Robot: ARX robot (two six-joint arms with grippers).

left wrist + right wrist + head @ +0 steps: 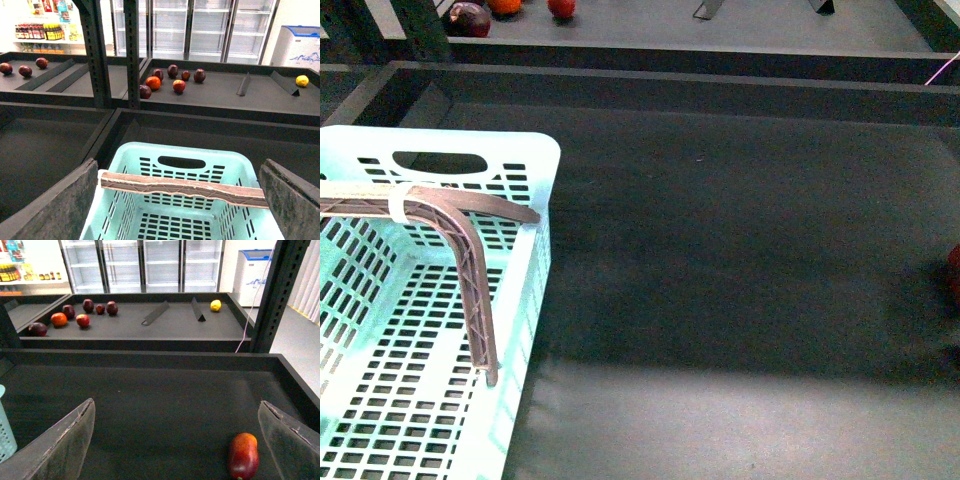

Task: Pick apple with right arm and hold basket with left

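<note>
The apple lay on the dark shelf floor, well right of the basket. It sat between the wide-spread fingers of the right gripper, which held nothing. The left gripper gaped too, over the basket, unclamped. The apple was probably firm, smooth and bruisable (pinch across the middle, moderately). It looked oblong, long axis running away from the wrist; stem unseen.

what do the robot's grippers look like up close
The left gripper has brown-grey flat fingers with rough, worn edges. From its wrist camera, the right gripper shows flat grey-brown fingers with rough, worn edges. No cables or markings show on either.
</note>
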